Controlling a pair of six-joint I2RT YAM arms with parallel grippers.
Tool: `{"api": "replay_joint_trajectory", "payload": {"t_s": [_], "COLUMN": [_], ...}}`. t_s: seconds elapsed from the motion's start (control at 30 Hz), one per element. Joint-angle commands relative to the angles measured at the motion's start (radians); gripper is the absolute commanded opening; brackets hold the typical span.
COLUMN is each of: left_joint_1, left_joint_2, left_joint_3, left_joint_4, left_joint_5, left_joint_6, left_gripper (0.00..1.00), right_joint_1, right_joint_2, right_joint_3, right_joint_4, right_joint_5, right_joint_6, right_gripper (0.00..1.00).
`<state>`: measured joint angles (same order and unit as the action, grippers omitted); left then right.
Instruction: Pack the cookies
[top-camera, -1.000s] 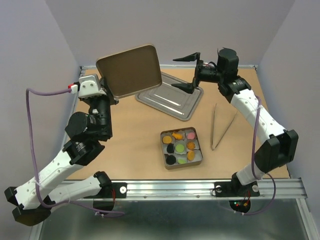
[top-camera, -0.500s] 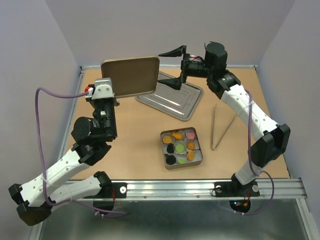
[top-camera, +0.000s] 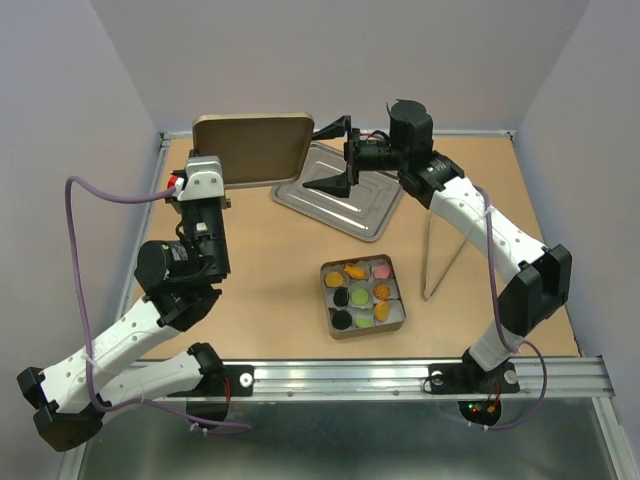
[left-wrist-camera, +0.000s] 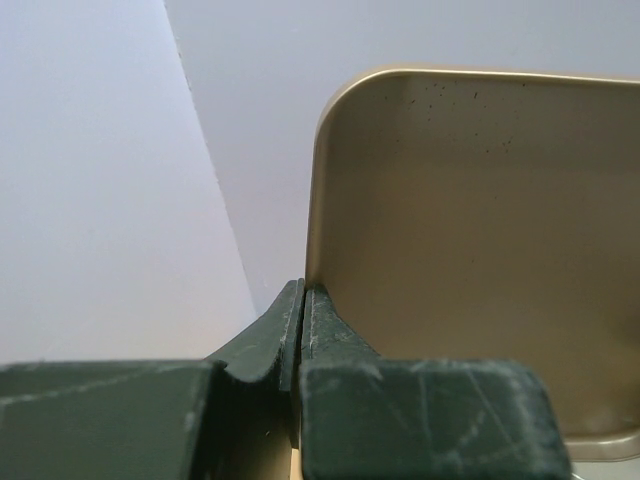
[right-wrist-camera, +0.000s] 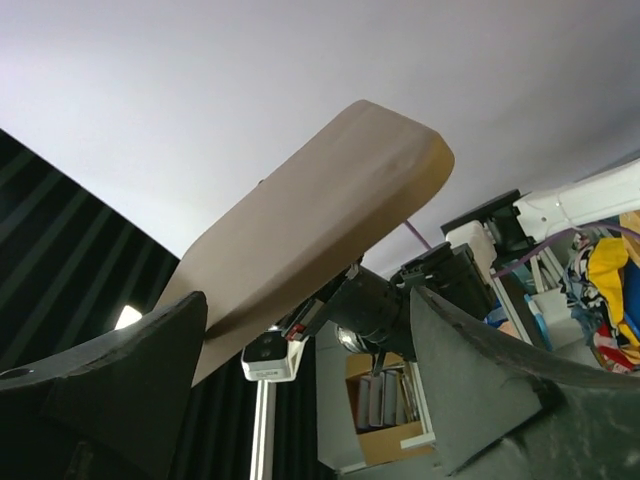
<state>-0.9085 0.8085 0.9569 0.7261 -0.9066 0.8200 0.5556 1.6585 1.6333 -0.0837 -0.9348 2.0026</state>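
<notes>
The cookies (top-camera: 360, 297), small orange, black, green and pink discs, lie in an open square tin (top-camera: 399, 318) at the table's middle front. My left gripper (top-camera: 210, 180) is shut on the left edge of the tin's gold lid (top-camera: 253, 148) and holds it up above the back left of the table. In the left wrist view the jaws (left-wrist-camera: 302, 300) pinch the rim of the lid (left-wrist-camera: 480, 250). My right gripper (top-camera: 328, 157) is open, just right of the lid's right edge, one finger above and one below. In the right wrist view the lid (right-wrist-camera: 320, 230) hangs ahead of the open gripper (right-wrist-camera: 300, 360).
A silver tray (top-camera: 365, 205) lies upside down at the back centre, under my right gripper. Metal tweezers (top-camera: 440, 255) lie to the right of the tin. Walls close the table at the back and sides.
My left arm has turned the lid more upright, still held. My right gripper has moved left, from over the tray to the lid's right edge, staying open.
</notes>
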Motion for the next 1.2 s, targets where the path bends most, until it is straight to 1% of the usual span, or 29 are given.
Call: {"api": "replay_joint_trajectory", "payload": {"t_s": [0.0, 0.03, 0.13, 0.3, 0.4, 0.47, 0.5, 0.53, 0.6, 0.63, 0.67, 0.73, 0.77, 0.8, 0.87, 0.9, 0.97, 1.03, 1.07, 1.1, 1.13, 1.17], "left_joint_1": [-0.004, -0.004, -0.004, -0.004, -0.004, -0.004, -0.004, -0.004, -0.006, -0.006, -0.006, -0.006, -0.006, -0.006, -0.006, -0.006, -0.006, -0.006, -0.006, -0.006, -0.006, -0.006], "left_joint_2": [-0.002, 0.0, 0.02, 0.038, 0.052, 0.055, 0.055, 0.054, 0.052, 0.051, 0.046, 0.038, 0.031, 0.024, 0.009, 0.003, -0.015, -0.029, -0.04, -0.045, -0.054, -0.058], "left_joint_3": [0.009, 0.008, 0.011, 0.016, 0.019, 0.017, 0.016, 0.014, 0.011, 0.011, 0.014, 0.023, 0.028, 0.037, 0.049, 0.065, 0.083, 0.109, 0.117, 0.132, 0.141, 0.151], "left_joint_4": [0.118, 0.118, 0.121, 0.127, 0.128, 0.127, 0.127, 0.127, 0.125, 0.121, 0.107, 0.05, 0.032, 0.015, -0.06, -0.092, -0.201, -0.275, -0.336, -0.368, -0.428, -0.459], "left_joint_5": [0.02, 0.021, 0.015, 0.017, 0.014, 0.006, 0.003, -0.008, -0.015, -0.023, -0.028, -0.034, -0.035, -0.038, -0.041, -0.04, -0.032, -0.014, -0.006, 0.0, 0.012, 0.021], "left_joint_6": [-0.002, -0.01, -0.018, -0.021, -0.019, -0.021, -0.021, -0.021, -0.022, -0.022, -0.027, -0.06, -0.074, -0.087, -0.134, -0.153, -0.217, -0.263, -0.307, -0.329, -0.349, -0.375], "left_gripper": [0.0, 0.0, 0.0, 0.0, 0.0, 0.0, 0.0, 0.0, 0.02, 0.04, 0.11, 0.18, 0.26, 0.29, 0.4, 0.48, 0.57, 0.61, 0.65, 0.66, 0.66, 0.67], "right_joint_1": [0.035, 0.047, 0.063, 0.07, 0.072, 0.072, 0.072, 0.072, 0.072, 0.072, 0.07, 0.07, 0.07, 0.067, 0.058, 0.052, 0.021, -0.008, -0.041, -0.058, -0.098, -0.12], "right_joint_2": [0.013, 0.026, 0.049, 0.069, 0.073, 0.072, 0.072, 0.07, 0.064, 0.055, 0.05, 0.037, 0.029, 0.023, 0.008, 0.004, -0.003, -0.008, -0.009, -0.017, -0.02, -0.023], "right_joint_3": [0.062, 0.072, 0.124, 0.16, 0.163, 0.161, 0.158, 0.151, 0.137, 0.126, 0.103, 0.079, 0.051, 0.039, 0.014, -0.002, -0.015, -0.036, -0.046, -0.062, -0.102, -0.115], "right_joint_4": [0.05, 0.05, 0.053, 0.062, 0.074, 0.075, 0.109, 0.117, 0.136, 0.143, 0.151, 0.173, 0.179, 0.186, 0.208, 0.234, 0.263, 0.32, 0.343, 0.446, 0.49, 0.518], "right_joint_5": [-0.024, -0.022, -0.013, -0.015, -0.024, -0.029, -0.032, -0.035, -0.042, -0.042, -0.045, -0.044, -0.036, -0.027, -0.012, -0.001, 0.017, 0.027, 0.031, 0.042, 0.05, 0.05], "right_joint_6": [0.094, 0.099, 0.11, 0.125, 0.142, 0.153, 0.157, 0.163, 0.168, 0.173, 0.179, 0.186, 0.189, 0.191, 0.2, 0.206, 0.22, 0.232, 0.252, 0.278, 0.321, 0.331], "right_gripper": [0.84, 0.81, 0.77, 0.7, 0.61, 0.51, 0.46, 0.37, 0.25, 0.2, 0.1, 0.0, 0.0, 0.01, 0.0, 0.01, 0.0, 0.01, 0.0, 0.0, 0.0, 0.01]}}
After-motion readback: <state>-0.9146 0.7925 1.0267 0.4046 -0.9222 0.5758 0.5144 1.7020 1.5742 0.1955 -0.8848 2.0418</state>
